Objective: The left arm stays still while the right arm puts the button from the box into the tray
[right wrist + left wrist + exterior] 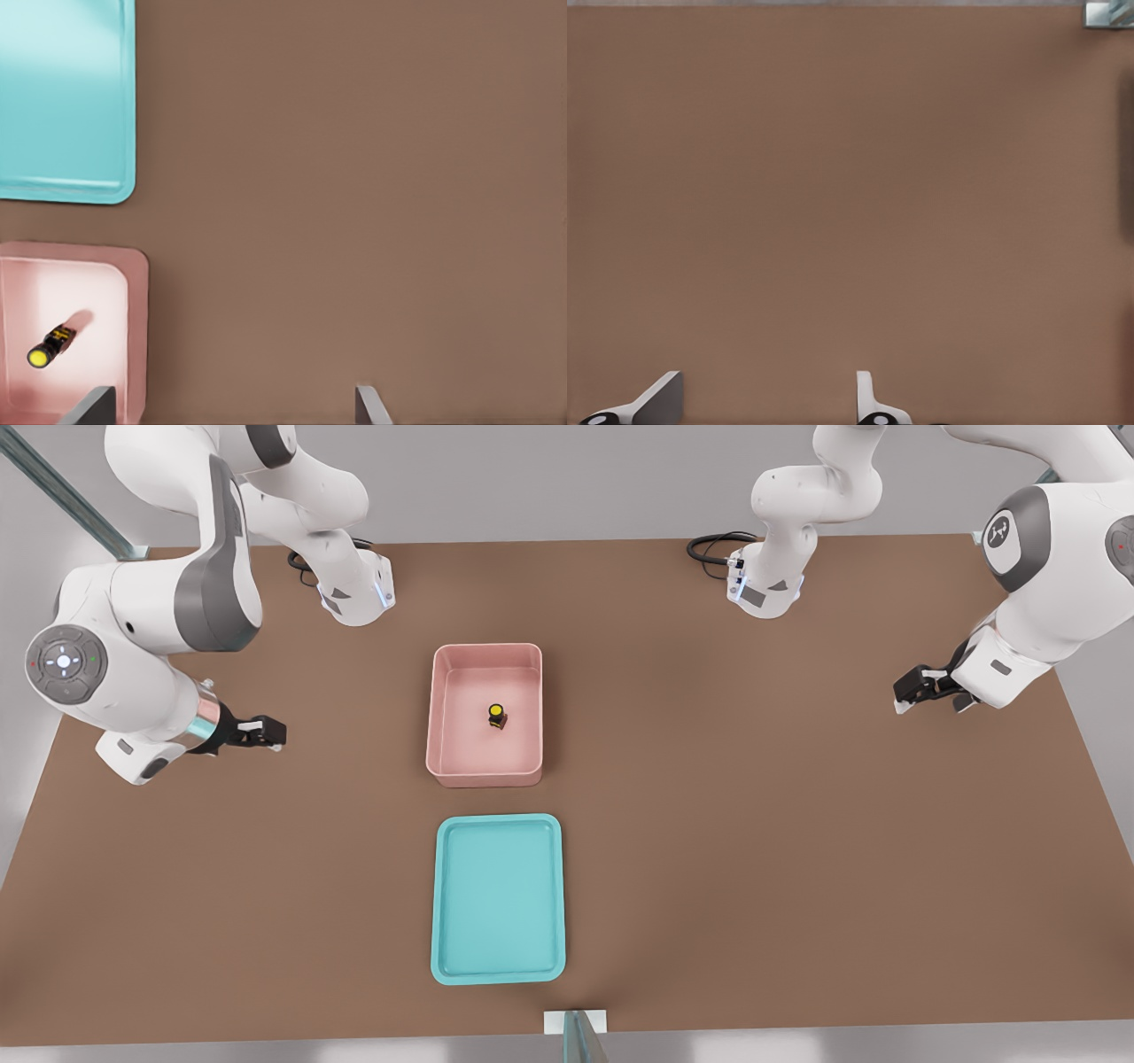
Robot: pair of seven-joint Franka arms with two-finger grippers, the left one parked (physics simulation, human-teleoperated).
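- At the front view's left, well apart from everything, the tool [270, 732] hangs over bare tabletop [753, 824] at the end of the right arm [133, 655]; its fingers [370, 405] stand spread with open tabletop between them, and they grip nothing.
- Toward the middle from the tool stands the box [485, 662], pale pink and upright-walled; the button [497, 716] rests on the box floor near its centre, yellow cap up, clear of all four walls; the right wrist view also catches the button [49, 345] inside the box's corner [133, 266].
- Just below the box in the front view, apart from it by a strip of tabletop, lies the tray [500, 965], turquoise and shallow, with nothing in it.
- By my judgement the task stands at its very start, the reach toward the box not yet made; the next move calls for carrying the tool across over the box, lining the spread fingers on either side of the small button, then lowering between the walls without knocking it over.
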